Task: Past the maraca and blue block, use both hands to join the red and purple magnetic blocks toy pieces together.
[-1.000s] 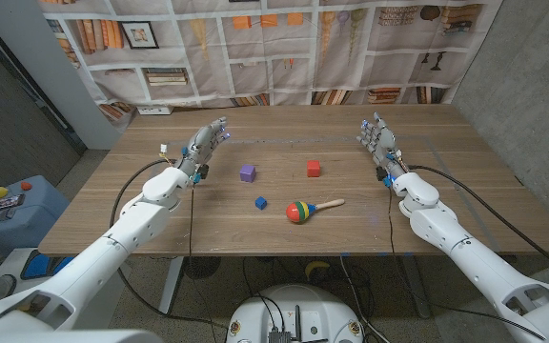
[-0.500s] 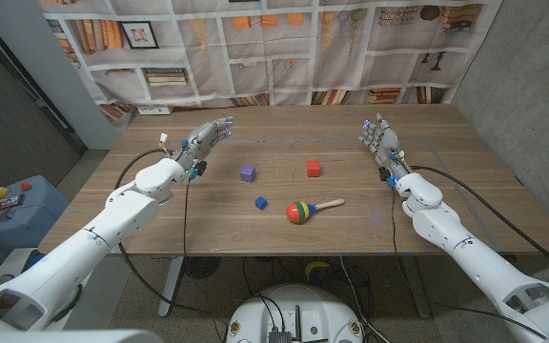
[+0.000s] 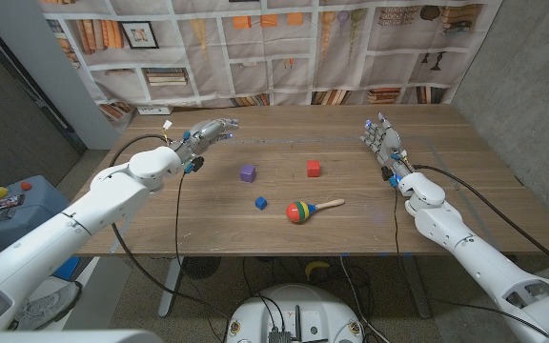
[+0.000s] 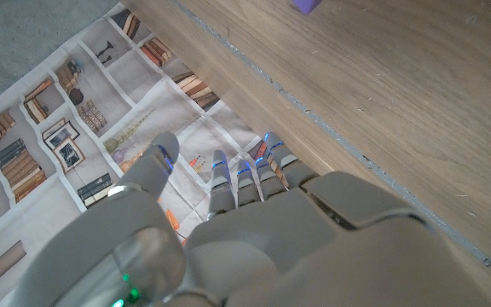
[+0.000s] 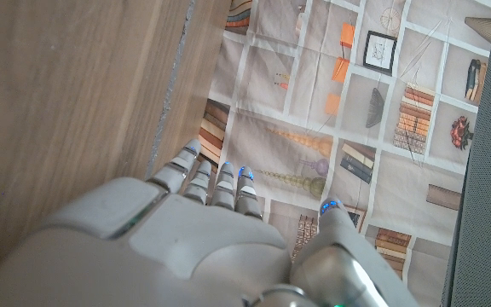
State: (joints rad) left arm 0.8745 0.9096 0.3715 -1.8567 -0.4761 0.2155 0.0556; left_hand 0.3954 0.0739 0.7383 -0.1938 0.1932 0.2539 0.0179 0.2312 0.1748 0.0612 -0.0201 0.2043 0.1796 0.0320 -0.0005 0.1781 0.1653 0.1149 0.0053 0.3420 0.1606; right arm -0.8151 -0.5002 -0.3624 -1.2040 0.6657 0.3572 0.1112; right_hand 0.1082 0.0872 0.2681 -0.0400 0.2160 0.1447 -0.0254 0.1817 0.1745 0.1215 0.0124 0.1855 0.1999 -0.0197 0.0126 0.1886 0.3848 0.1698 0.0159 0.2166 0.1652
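Observation:
In the head view a purple block (image 3: 247, 172) and a red block (image 3: 314, 169) sit apart on the wooden table (image 3: 446, 205), past a small blue block (image 3: 260, 202) and a striped maraca (image 3: 305, 210). My left hand (image 3: 206, 132) hovers at the far left, behind and left of the purple block, fingers apart and holding nothing. My right hand (image 3: 380, 138) stands at the far right, well right of the red block, fingers apart and empty. The left wrist view shows my left hand (image 4: 254, 222) and a corner of the purple block (image 4: 306, 5). The right wrist view shows my right hand (image 5: 211, 230).
A bookshelf-print backdrop (image 3: 284, 48) hangs behind the table's far edge. A white power strip (image 3: 153, 110) lies at the far left corner. Cables run along both arms. A low blue table with toys (image 3: 3, 205) stands off the left side.
My left arm has swung outward and its hand has shifted toward the far edge and slightly right, fingers pointing more to the right. The right hand and the blocks stay put.

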